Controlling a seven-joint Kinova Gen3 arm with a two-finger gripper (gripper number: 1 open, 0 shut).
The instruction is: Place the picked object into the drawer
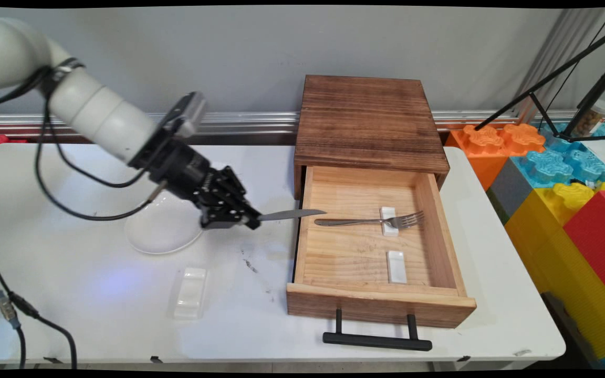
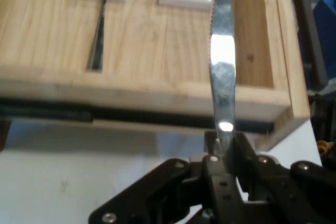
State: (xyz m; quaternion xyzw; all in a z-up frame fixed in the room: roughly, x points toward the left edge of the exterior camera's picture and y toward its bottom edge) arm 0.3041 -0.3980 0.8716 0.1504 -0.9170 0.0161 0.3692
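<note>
Pincer [image 1: 252, 220] grips knife [image 1: 292, 214] lengthwise, blade pointing over drawer [image 1: 381, 307] wall

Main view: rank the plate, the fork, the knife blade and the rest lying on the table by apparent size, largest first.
1. Fork and plate, too alike to rank, the plate partly hidden by the gripper
2. Knife blade
3. Rest

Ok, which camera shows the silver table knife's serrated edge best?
The hand view: the silver table knife fills it, its teeth visible, its blade reaching over the open wooden drawer from the black gripper. The main view shows the knife only as a thin sliver.
</note>
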